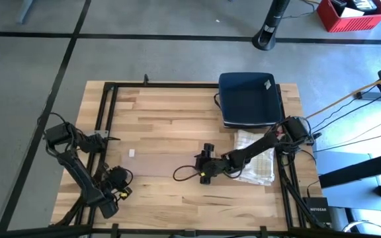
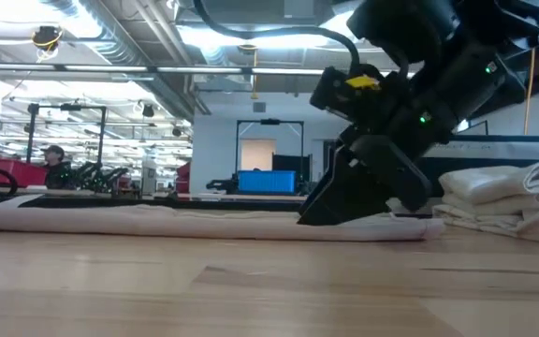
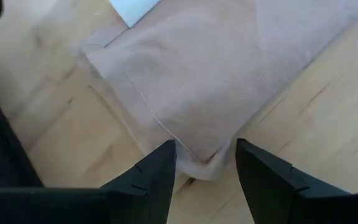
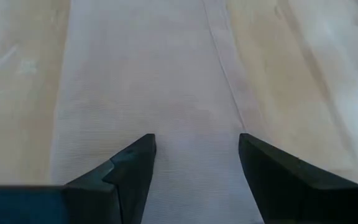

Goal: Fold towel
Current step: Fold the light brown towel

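Observation:
A tan towel [image 1: 167,164] lies flat along the middle of the table, seen as a long low strip [image 2: 157,220] in the low view. A white tag [image 3: 132,9] shows at its left end. My left gripper [image 1: 120,178] is open at the towel's near-left corner [image 3: 204,155], one finger on each side [image 3: 205,171]. My right gripper [image 1: 205,168] is open and low over the towel's right end [image 4: 194,146], with the hem [image 4: 219,50] running ahead of it. My left gripper has its fingers [image 3: 163,168] on either side of the towel's near-left corner, which lies flat on the table; I cannot tell whether they touch the cloth. My right gripper slants down from the table's right, and its fingertips [image 2: 321,213] reach the towel's right end; I cannot tell whether they press it.
A stack of folded pale towels [image 1: 256,155] sits just right of the right gripper, also in the low view [image 2: 503,197]. A dark blue bin [image 1: 247,99] stands at the far right of the table. A black frame [image 1: 108,106] runs along the table's left and far edges.

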{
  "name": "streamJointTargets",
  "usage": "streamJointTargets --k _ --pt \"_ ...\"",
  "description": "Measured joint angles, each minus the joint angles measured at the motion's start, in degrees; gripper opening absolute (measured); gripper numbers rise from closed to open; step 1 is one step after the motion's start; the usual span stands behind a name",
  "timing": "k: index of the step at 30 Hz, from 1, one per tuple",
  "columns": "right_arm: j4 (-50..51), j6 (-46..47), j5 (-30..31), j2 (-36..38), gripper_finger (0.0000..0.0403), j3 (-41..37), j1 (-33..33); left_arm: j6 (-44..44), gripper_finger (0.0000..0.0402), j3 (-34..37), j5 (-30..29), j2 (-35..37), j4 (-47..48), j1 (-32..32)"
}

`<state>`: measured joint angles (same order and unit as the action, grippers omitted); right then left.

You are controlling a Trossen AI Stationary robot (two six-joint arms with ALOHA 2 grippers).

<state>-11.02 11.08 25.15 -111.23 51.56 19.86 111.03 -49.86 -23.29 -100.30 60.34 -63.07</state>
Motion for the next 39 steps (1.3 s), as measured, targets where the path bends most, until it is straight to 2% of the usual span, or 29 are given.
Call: streamJointTargets --k 5,8,13,16,18,23,27,29,31,34,39 --pt "1.6 1.5 -6.4 0.0 0.0236 0.1 0.2 -1.4 0.0159 -0.1 5.1 -2.3 6.0 0.0" --pt "2.5 1.4 -9.6 0.3 0.0236 0.1 1.1 0.1 0.0159 0.3 9.7 -3.1 14.1 -0.1" --pt "3.6 0.8 -10.5 0.3 0.0236 0.1 2.3 4.0 0.0159 -0.7 11.0 -2.5 24.6 -0.4" --pt "3.7 1.3 -10.7 0.3 0.0236 0.1 2.3 2.7 0.0159 -2.8 9.5 -2.0 22.6 -1.2" --pt "3.7 1.6 -10.9 0.5 0.0236 0.0 2.3 3.2 0.0159 -3.9 8.0 -1.0 17.2 -2.3" --pt "2.9 0.8 -9.7 1.0 0.0236 -0.1 2.3 16.2 0.0159 -3.2 0.3 2.6 2.4 -7.4" --pt "0.8 -1.3 -8.2 0.9 0.0236 -0.2 2.3 16.2 0.0159 0.0 -0.9 1.9 -3.4 -7.0" --pt "0.5 -2.0 -8.2 0.8 0.0236 -0.1 2.3 15.0 0.0159 1.6 -0.7 1.7 -4.1 -6.0" --pt "0.4 -2.2 -7.6 0.8 0.0236 -0.1 2.3 15.5 0.0159 2.7 -3.6 1.5 -4.8 -5.1" --pt "0.5 -2.3 -7.7 0.8 0.0236 -0.1 2.3 16.8 0.0159 3.8 -4.0 2.0 -1.4 -4.7" --pt "0.2 -2.5 -7.0 0.8 0.0236 -0.1 2.2 16.7 0.0159 6.9 -6.3 1.7 -5.9 -4.5"
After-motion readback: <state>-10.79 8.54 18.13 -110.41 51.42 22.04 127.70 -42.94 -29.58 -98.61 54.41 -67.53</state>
